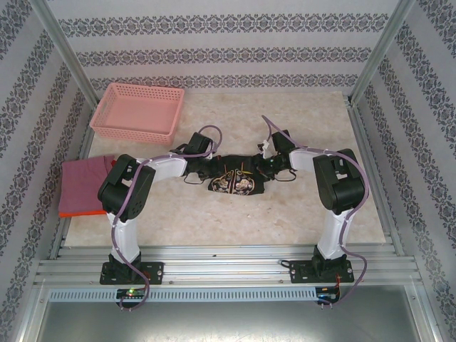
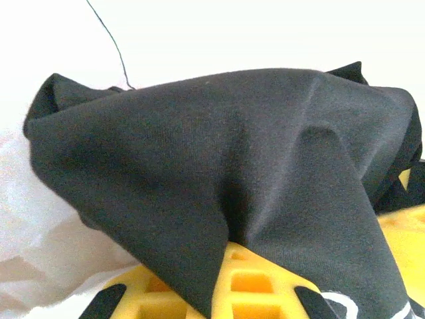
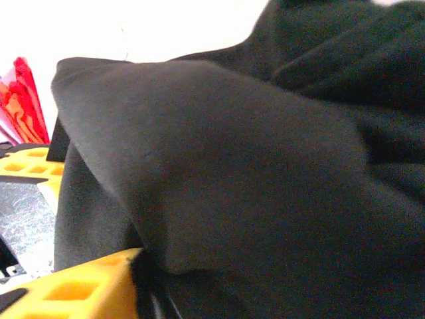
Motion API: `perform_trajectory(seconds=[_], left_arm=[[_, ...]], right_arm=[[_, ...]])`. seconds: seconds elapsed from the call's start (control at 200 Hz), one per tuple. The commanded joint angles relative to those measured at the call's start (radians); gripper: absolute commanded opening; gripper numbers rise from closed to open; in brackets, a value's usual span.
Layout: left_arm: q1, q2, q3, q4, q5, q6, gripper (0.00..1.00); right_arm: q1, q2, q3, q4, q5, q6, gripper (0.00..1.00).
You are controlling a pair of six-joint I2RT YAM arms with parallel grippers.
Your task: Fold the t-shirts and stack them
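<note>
Two arms reach inward from the near edge over the marble-patterned table (image 1: 214, 228). At its left edge, a folded dusty-pink t-shirt (image 1: 85, 182) lies on top of an orange t-shirt (image 1: 78, 212). Mid-table, the black t-shirt (image 1: 235, 165) sits bunched with its tan emblem (image 1: 235, 184) facing up, between the left gripper (image 1: 191, 169) and the right gripper (image 1: 274, 167). In both wrist views black cloth drapes over the yellow fingers (image 2: 252, 286), and the left jaws are most likely pinching it, but I cannot tell whether the right jaws are. Farthest off, at the far left, stands a pink lattice basket (image 1: 139, 110).
</note>
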Motion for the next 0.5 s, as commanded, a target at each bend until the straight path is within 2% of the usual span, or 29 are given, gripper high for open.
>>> perform_trajectory(seconds=[0.0,0.08,0.185,0.29,0.495], left_arm=[[-0.004,-0.031,-0.023,-0.029,-0.053,0.053,0.00],[0.002,-0.069,-0.044,-0.044,-0.089,0.081,0.00],[0.018,-0.110,-0.060,-0.096,-0.110,0.122,0.00],[0.042,-0.152,-0.068,-0.175,-0.119,0.188,0.00],[0.105,-0.250,-0.073,-0.360,-0.151,0.408,0.00]], right_arm=[[0.004,-0.058,-0.021,0.021,0.048,-0.027,0.69],[-0.006,-0.093,-0.036,0.025,0.093,-0.039,0.82],[-0.020,-0.132,-0.058,0.042,0.134,-0.042,0.89],[-0.032,-0.159,-0.069,0.057,0.154,-0.046,0.90],[-0.029,-0.171,-0.057,0.054,0.142,-0.086,0.91]])
